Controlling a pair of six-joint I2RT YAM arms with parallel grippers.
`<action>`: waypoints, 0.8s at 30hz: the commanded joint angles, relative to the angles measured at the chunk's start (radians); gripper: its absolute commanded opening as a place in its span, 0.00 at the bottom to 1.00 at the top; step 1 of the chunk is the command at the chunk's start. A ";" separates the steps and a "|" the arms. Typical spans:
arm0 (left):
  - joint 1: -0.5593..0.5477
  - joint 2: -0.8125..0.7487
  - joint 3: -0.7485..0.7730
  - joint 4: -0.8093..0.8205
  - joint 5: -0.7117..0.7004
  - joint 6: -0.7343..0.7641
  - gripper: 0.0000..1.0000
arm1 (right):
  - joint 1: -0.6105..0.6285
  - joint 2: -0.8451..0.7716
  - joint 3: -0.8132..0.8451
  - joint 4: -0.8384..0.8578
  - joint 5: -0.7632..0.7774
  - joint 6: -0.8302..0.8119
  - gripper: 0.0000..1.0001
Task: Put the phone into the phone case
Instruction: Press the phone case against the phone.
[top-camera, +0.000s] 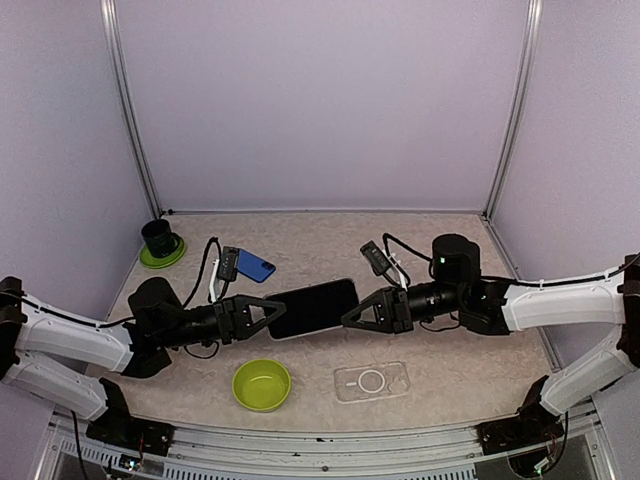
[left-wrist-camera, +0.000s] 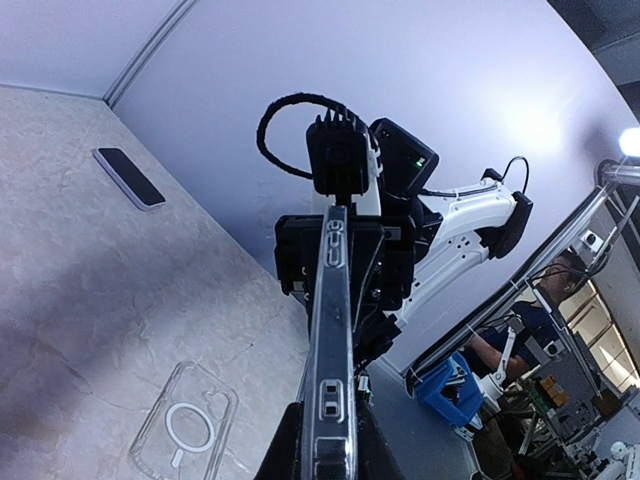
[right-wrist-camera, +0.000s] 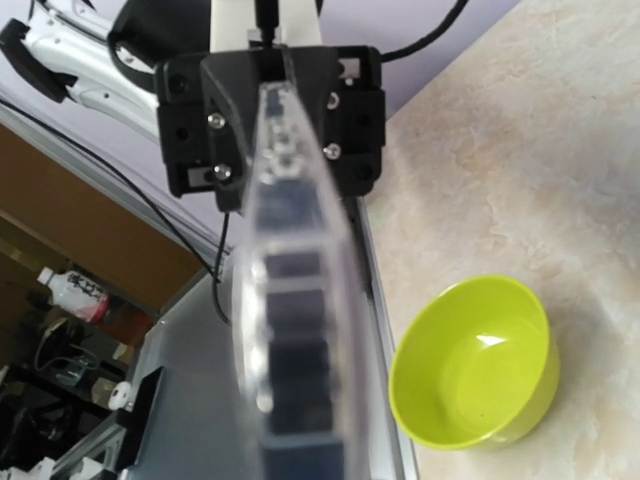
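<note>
A black phone (top-camera: 312, 308) hangs flat above the table between both grippers. My left gripper (top-camera: 270, 314) is shut on its left end and my right gripper (top-camera: 356, 310) is shut on its right end. In the left wrist view the phone (left-wrist-camera: 336, 300) is edge-on between my dark fingers (left-wrist-camera: 281, 448), with a clear bumper with button covers along its edge. In the right wrist view the phone's edge (right-wrist-camera: 295, 330) fills the middle, blurred, and my own fingers are hidden. An empty clear phone case (top-camera: 372, 381) with a ring lies flat on the table near the front; it also shows in the left wrist view (left-wrist-camera: 185, 432).
A lime bowl (top-camera: 262, 385) sits front left of the case, below the phone, and also shows in the right wrist view (right-wrist-camera: 475, 365). A blue phone (top-camera: 255, 265) lies behind the left gripper. A black cup on a green saucer (top-camera: 160, 242) stands at the back left. Another dark phone (left-wrist-camera: 130, 178) lies on the table.
</note>
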 joint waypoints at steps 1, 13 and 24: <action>0.003 -0.003 0.002 0.035 -0.054 0.000 0.00 | 0.017 -0.032 0.033 -0.081 0.049 -0.063 0.21; -0.007 0.018 0.004 0.042 -0.046 0.000 0.00 | 0.017 -0.032 0.023 -0.032 0.037 -0.033 0.53; -0.022 0.038 0.004 0.053 -0.046 -0.001 0.00 | 0.017 0.017 0.039 -0.034 0.104 -0.005 0.51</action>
